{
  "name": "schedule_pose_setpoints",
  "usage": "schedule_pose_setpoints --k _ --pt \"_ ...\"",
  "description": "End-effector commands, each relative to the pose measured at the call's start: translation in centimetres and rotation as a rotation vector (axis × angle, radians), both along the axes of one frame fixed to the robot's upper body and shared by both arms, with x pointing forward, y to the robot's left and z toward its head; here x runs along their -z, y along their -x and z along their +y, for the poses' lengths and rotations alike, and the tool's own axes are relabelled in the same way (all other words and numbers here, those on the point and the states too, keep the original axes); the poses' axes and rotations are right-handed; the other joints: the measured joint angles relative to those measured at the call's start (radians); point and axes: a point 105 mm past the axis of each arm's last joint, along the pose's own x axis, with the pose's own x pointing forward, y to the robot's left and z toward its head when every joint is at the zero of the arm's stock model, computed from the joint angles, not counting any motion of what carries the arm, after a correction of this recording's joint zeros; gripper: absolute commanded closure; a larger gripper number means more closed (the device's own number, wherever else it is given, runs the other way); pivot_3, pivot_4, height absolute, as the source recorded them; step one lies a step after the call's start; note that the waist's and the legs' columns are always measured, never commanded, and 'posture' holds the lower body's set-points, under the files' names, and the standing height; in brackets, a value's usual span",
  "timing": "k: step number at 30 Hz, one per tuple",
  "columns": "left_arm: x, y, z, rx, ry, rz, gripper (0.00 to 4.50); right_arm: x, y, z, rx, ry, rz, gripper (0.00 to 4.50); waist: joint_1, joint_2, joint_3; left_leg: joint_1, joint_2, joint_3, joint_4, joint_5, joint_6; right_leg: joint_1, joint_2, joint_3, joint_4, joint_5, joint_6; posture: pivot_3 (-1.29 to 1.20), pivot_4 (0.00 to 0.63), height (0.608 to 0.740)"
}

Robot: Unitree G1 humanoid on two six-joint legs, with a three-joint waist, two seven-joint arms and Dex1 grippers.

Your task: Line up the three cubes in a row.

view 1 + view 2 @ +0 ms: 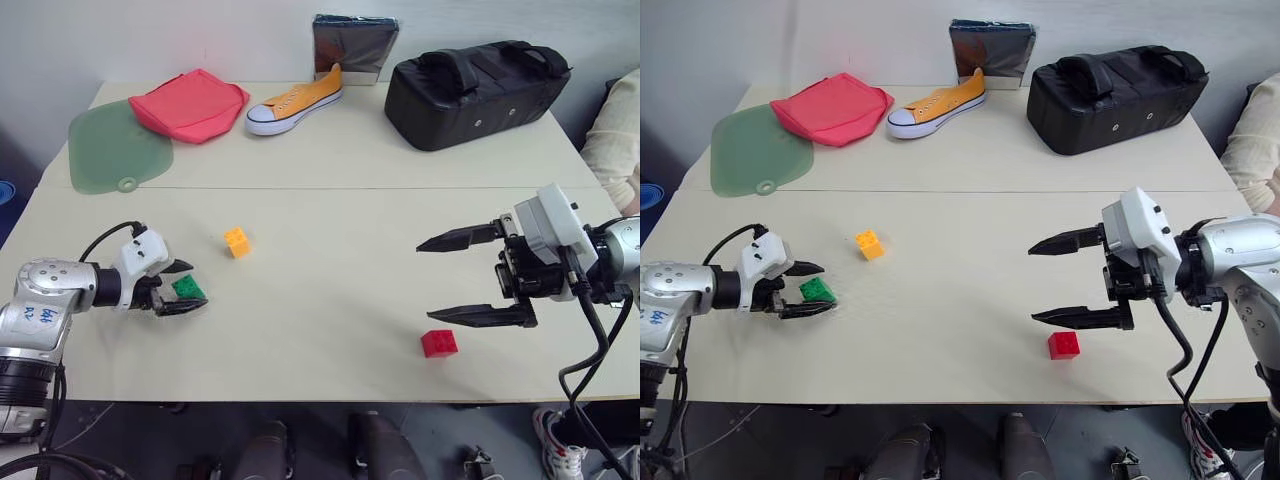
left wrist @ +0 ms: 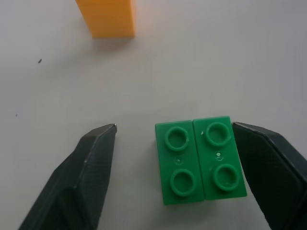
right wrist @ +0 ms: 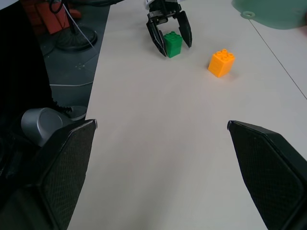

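Observation:
The green cube (image 1: pixel 187 288) sits on the table near the front left, between the fingers of my left gripper (image 1: pixel 197 287). In the left wrist view one finger (image 2: pixel 268 167) touches the green cube's (image 2: pixel 199 165) side, while the other finger (image 2: pixel 86 167) stands apart from it, so the gripper is open. The yellow-orange cube (image 1: pixel 237 241) stands just beyond, free. The red cube (image 1: pixel 439 343) lies near the front edge on the right. My right gripper (image 1: pixel 425 280) hovers wide open just above and behind the red cube, holding nothing.
At the back of the table (image 1: pixel 330 160) lie a green mat (image 1: pixel 115 150), a red cloth (image 1: pixel 190 103), an orange sneaker (image 1: pixel 295 100), a black bag (image 1: pixel 475 90) and a dark pouch (image 1: pixel 352 45). A person's sleeve (image 1: pixel 615 135) is at the right edge.

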Motion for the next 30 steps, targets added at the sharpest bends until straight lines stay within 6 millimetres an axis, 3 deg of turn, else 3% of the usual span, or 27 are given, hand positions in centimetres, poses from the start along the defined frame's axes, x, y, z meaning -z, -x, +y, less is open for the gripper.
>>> schedule_pose_setpoints --k 1,5,6,8,12,19,26,30 --pt "-0.2 0.0 0.1 0.008 -0.026 -0.023 1.75 -0.8 0.2 0.2 -0.013 -0.006 -0.052 0.00 0.001 0.000 0.000 0.000 0.000 0.000 0.000 0.000 0.000 0.000 0.000 0.000 0.000 0.000 0.000 0.00 0.150 0.740" --pt "-0.6 -0.3 -0.2 0.018 -0.014 -0.052 2.91 -0.6 0.2 0.0 -0.011 -0.001 -0.049 0.00 0.002 0.000 0.000 0.000 0.000 0.000 0.001 0.000 0.000 0.000 0.000 0.000 0.000 0.000 0.000 0.00 0.150 0.740" --pt "-0.8 -0.3 -0.4 0.031 -0.012 -0.061 2.99 -0.5 0.3 0.0 -0.011 0.002 -0.046 0.00 0.002 0.000 0.000 0.000 0.000 0.000 0.001 0.000 0.000 0.000 0.000 0.000 0.000 0.000 0.000 0.00 0.150 0.740" --pt "-1.2 0.4 -1.1 0.095 0.002 -0.062 2.98 -0.2 0.4 -0.1 -0.014 0.012 -0.037 0.00 0.002 0.000 0.000 0.000 0.000 0.000 0.001 0.000 0.000 0.000 0.000 0.000 0.000 0.000 0.000 0.00 0.150 0.740" --pt "-3.2 2.2 -4.3 0.297 0.029 -0.080 2.98 1.2 0.9 -0.8 -0.025 0.078 -0.024 0.00 0.002 -0.001 0.000 -0.001 0.000 0.000 0.001 0.000 0.000 0.000 -0.001 0.000 0.000 0.000 0.000 0.00 0.150 0.740" --pt "-3.4 3.7 -13.2 0.692 -0.099 -0.135 2.98 4.5 2.5 -2.2 -0.002 0.158 0.038 0.00 0.028 -0.001 -0.001 0.000 0.000 0.000 0.005 0.000 0.001 0.002 0.000 0.000 0.000 0.000 0.000 0.00 0.150 0.740" --pt "-2.7 2.9 -19.8 0.715 -0.022 -0.122 2.98 5.9 4.1 -2.6 0.037 0.169 0.078 0.00 0.032 -0.001 -0.001 -0.002 -0.001 0.000 0.012 -0.002 0.004 0.003 0.002 0.001 0.001 0.001 0.003 0.00 0.150 0.740" --pt "-2.1 3.9 -22.1 0.742 0.018 -0.079 2.98 6.2 4.8 -2.7 0.056 0.172 0.096 0.00 0.028 -0.001 -0.001 -0.002 -0.001 0.000 0.013 -0.002 0.004 0.004 0.003 0.002 0.002 0.002 0.003 0.00 0.150 0.740"
